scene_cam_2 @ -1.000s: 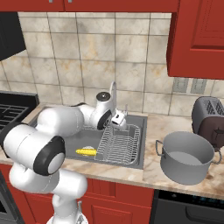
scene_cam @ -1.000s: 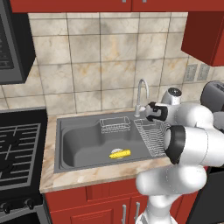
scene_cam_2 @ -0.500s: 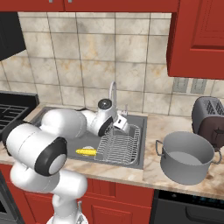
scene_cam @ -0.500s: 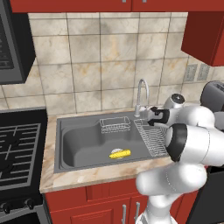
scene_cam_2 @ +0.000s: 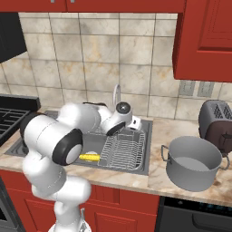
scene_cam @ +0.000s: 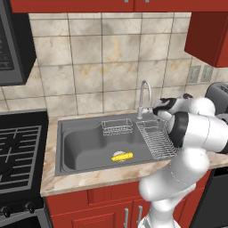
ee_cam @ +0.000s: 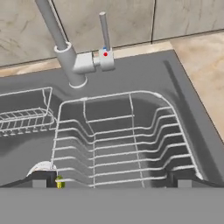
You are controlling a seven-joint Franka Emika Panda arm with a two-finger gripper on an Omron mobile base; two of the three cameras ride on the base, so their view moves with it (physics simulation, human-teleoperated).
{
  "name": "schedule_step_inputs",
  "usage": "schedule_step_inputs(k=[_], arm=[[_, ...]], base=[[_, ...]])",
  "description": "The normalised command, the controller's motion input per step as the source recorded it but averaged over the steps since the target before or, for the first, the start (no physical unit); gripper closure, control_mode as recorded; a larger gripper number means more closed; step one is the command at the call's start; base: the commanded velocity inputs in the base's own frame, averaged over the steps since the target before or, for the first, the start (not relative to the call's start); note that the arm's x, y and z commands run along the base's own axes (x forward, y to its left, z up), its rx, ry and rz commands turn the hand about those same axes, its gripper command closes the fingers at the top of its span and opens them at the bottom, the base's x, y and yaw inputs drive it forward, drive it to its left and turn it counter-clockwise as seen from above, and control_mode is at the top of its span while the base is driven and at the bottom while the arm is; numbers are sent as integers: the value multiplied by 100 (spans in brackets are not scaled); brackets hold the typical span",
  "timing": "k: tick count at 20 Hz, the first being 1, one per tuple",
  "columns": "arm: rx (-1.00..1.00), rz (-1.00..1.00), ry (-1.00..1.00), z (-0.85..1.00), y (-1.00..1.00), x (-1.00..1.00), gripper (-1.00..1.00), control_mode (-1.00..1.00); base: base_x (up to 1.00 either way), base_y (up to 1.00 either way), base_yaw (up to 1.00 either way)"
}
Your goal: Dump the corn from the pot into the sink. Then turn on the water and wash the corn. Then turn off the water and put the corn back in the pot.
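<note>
The end effector has moved right, away from the tap, jaws wide open, holding nothing.
The corn in the sink looks small, hard, slippery; grab its middle.

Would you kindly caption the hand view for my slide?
Open claw above the sink's dish rack, facing the tap lever.

Pot, toaster on counter

We list: corn, yellow, flat in sink; pot, grey, upright, right of it on the worktop.
</note>
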Motion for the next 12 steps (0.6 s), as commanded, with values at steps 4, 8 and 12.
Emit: schedule_step_inputs(k=[4,8,12], arm=[[0,22,0,1,-39,25,-100,-100],[0,23,-7,0,-30,19,-100,-100],[0,20,-6,0,-13,19,-100,-100]], base=[[0,0,0],[0,0,0],[0,0,0]])
